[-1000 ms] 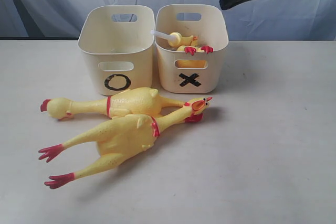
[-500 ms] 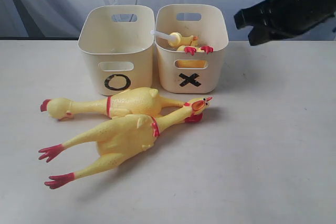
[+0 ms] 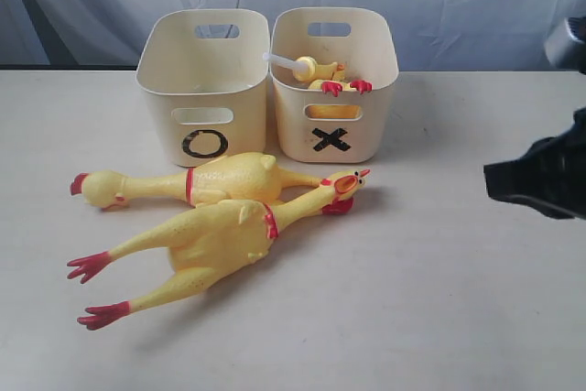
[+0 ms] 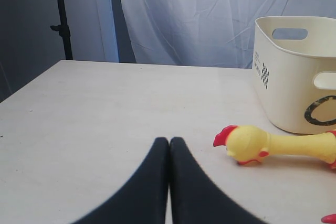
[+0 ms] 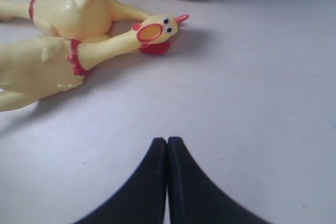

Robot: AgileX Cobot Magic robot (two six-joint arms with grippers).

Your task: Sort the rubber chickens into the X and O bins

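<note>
Exterior view: right arm (image 3: pixel 545 176) low over table (image 3: pixel 439 299), well apart from chickens and bins. Right pincer (image 5: pixel 167 141) clenched, empty. Front long chicken (image 5: pixel 63 61) lies ahead of its tips, head nearest, not touching them. Second long chicken (image 5: pixel 73 11) lies just past it, the two touching. Left pincer (image 4: pixel 169 140) clenched too, nothing held; second long chicken's head near its tips, O bin (image 4: pixel 283 77) beyond. X bin (image 3: pixel 366 125) beside O bin, short chickens (image 3: pixel 316 69) inside, red feet over rim.

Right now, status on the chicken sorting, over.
Left gripper, right gripper shut, empty. Two long chickens on table; small chickens in X bin. No obstruction seen.
</note>
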